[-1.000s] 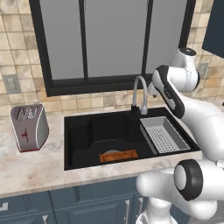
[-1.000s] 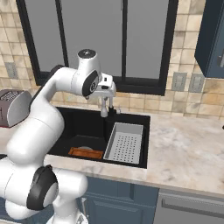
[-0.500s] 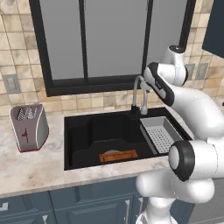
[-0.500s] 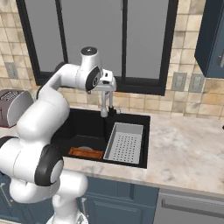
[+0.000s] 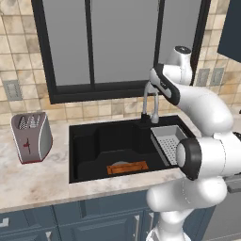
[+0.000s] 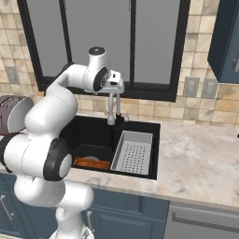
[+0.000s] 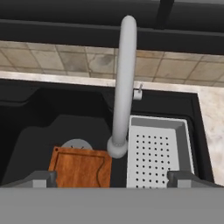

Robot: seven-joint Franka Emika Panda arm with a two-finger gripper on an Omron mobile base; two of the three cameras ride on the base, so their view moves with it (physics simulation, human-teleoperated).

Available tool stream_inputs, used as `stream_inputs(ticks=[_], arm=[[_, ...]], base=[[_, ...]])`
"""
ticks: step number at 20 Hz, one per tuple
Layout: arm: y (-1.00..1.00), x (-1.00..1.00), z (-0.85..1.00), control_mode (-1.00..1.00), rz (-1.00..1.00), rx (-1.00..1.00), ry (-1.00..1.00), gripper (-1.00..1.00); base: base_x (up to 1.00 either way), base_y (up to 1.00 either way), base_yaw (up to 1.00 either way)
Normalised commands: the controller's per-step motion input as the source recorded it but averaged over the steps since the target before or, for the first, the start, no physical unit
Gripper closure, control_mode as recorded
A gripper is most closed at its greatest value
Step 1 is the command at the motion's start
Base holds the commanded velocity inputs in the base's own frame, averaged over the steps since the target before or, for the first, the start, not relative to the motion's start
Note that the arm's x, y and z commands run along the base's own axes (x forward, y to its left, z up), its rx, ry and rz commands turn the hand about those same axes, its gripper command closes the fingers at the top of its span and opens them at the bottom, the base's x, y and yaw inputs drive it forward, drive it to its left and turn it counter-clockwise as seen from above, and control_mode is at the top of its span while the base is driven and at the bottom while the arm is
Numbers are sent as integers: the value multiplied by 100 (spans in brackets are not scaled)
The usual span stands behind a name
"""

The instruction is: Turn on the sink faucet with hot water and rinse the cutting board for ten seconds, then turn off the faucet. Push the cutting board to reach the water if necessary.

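Board: cutting board (image 5: 127, 167) flat on sink (image 5: 89, 141) floor, front edge cut off in hand view.
Rack: grey rack (image 6: 132, 151) in right compartment.
Faucet: sink faucet (image 7: 124, 83) arches over sink; lever barely visible.
Gripper: gripper (image 6: 114, 87) above spout, fingertips wide apart, holding nothing.

The board (image 7: 81, 167) is cut off at the hand view's bottom edge — the arm hides the faucet's (image 5: 149, 101) arch top, and the end effector's jaws can be made out.
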Motion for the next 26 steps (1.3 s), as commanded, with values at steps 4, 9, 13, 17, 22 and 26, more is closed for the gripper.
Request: stream_inputs(ticks=[4, 9, 13, 17, 22, 26], arm=[[0, 15, -2, -100, 0, 0, 0, -100], [0, 4, -11, -100, 0, 0, 0, -100], [0, 1, -15, -100, 0, 0, 0, -100], [0, 0, -11, -100, 0, 0, 0, -100], [0, 0, -3, -100, 1, 0, 0, -100], [0, 0, -7, -100, 0, 0, 0, -100]], base=[[0, 0, 0], [0, 0, 0], [0, 0, 0], [0, 0, 0], [0, 0, 0], [0, 0, 0]])
